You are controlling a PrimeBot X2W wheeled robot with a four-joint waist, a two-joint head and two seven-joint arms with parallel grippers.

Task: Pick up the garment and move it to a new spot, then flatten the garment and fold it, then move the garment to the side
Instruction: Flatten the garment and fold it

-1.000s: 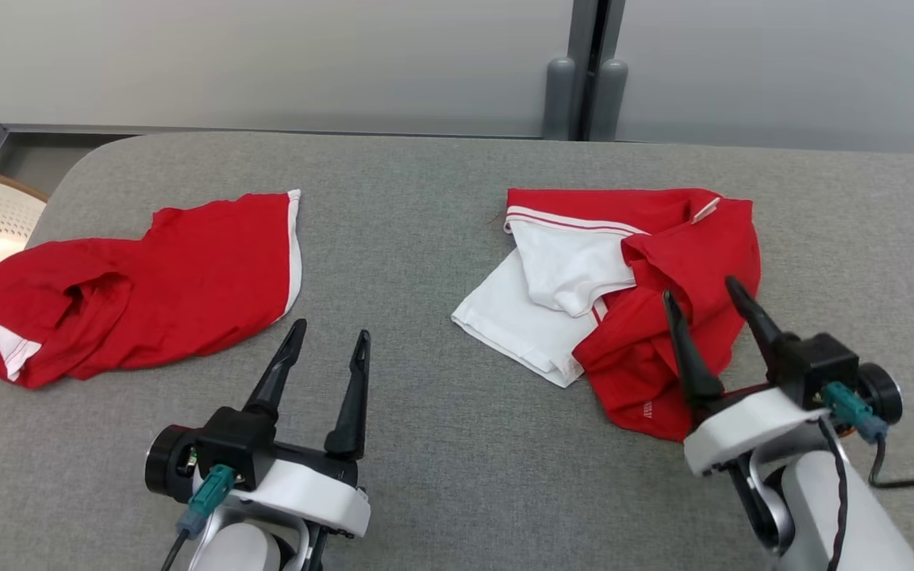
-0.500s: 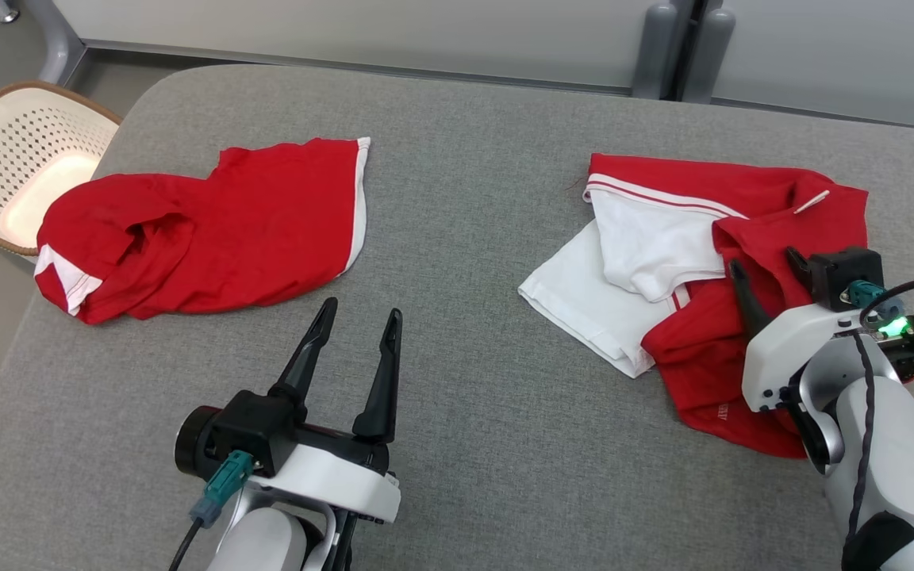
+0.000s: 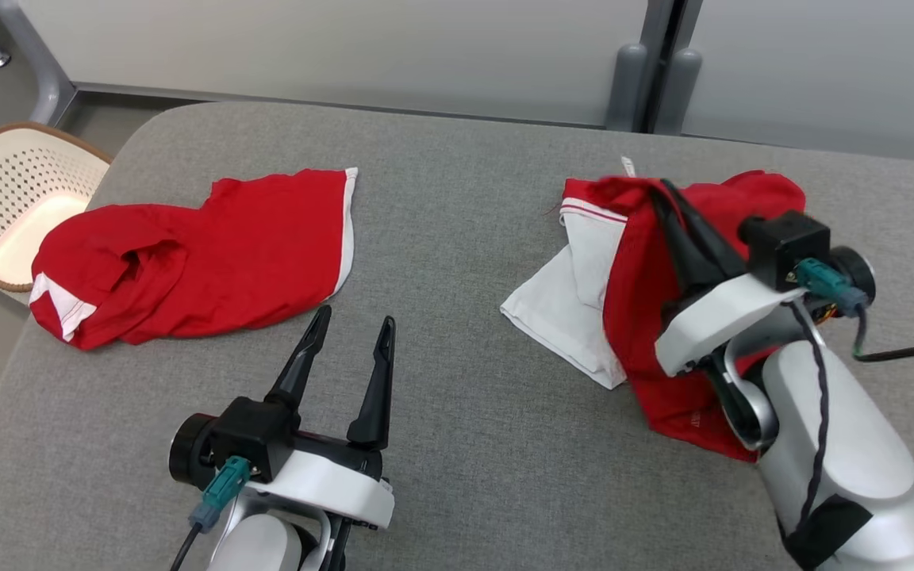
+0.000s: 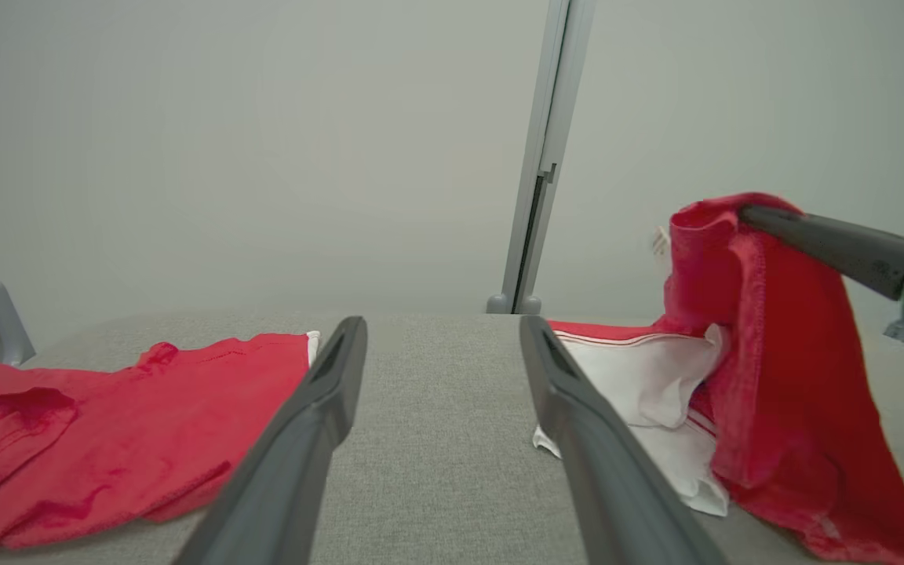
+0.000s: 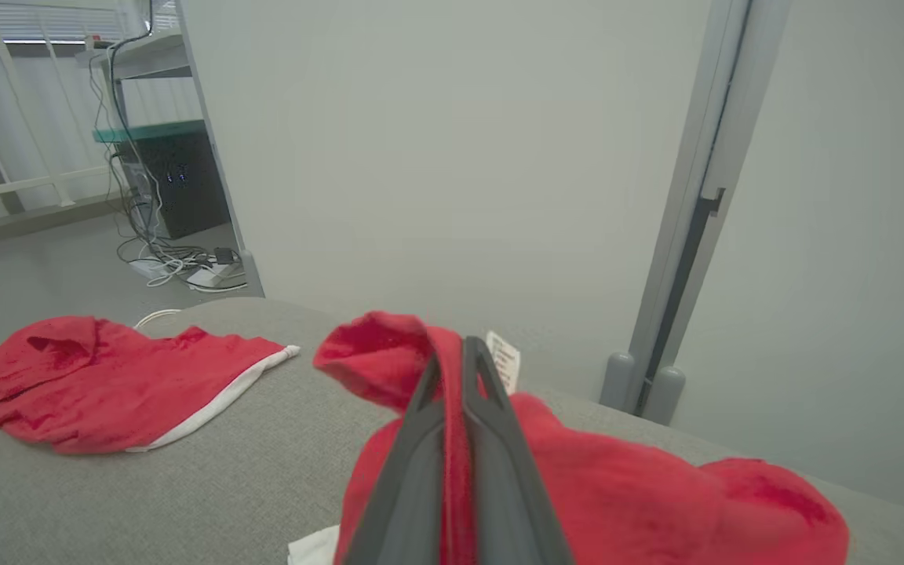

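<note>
Clamping a red fold of the garment (image 3: 638, 277), the right gripper (image 3: 659, 189) should move quickly and let go while some of the cloth is still on the table (image 3: 457, 198).

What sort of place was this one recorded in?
Most likely a robotics lab or test room, not a home: a grey padded table against plain partition panels, a laundry basket beside it, and a computer tower with loose cables on the floor beyond.
</note>
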